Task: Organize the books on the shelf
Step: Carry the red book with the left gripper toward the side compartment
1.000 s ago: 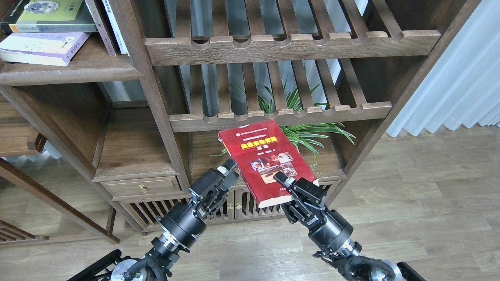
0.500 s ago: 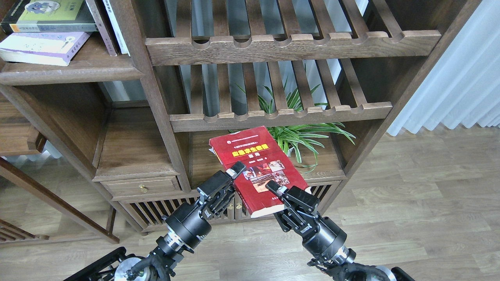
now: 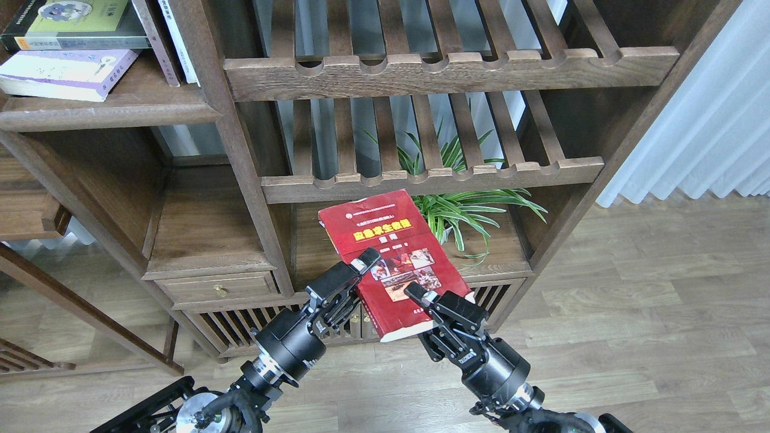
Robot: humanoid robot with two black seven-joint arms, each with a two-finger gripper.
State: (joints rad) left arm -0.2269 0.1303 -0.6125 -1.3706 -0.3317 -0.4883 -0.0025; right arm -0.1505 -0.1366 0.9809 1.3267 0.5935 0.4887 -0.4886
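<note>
- Red book (image 3: 391, 252): held in the air, cover up, tilted, in front of the bookcase's plant (image 3: 466, 210).
- Right hand (image 3: 430, 304): pinching the book's lower right corner.
- Left hand (image 3: 360, 270): at the book's left edge; grip cannot be told.
- Shelf (image 3: 114, 111): well up-left of the plant, bearing two stacked books.

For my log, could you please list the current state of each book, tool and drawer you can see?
Red book: held off the shelf, cover up, tilted.
Left tool: at the red book's left edge.
Right tool: shut on the book's lower corner.
Yellow-green book: lying flat on the lavender book.
Drawer: closed.
</note>
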